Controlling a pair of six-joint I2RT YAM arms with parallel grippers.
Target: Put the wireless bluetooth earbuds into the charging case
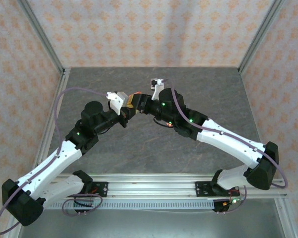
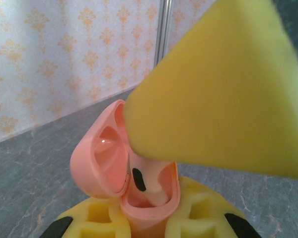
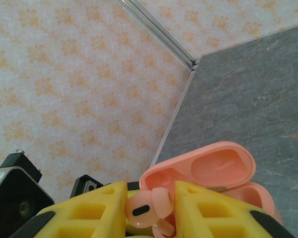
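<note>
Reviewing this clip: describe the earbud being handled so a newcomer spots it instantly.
Above the middle of the grey table, find the right hand. Between its yellow fingers sits a coral earbud: small, rounded, with a dark oval mark, unlike the larger open coral case just behind it.

Top external: high behind near edge, looking down across grey marbled table (image 1: 198, 79) to far edge. Wrist views: very close, sharing open coral-pink plastic charging case (image 2: 97, 163).
</note>
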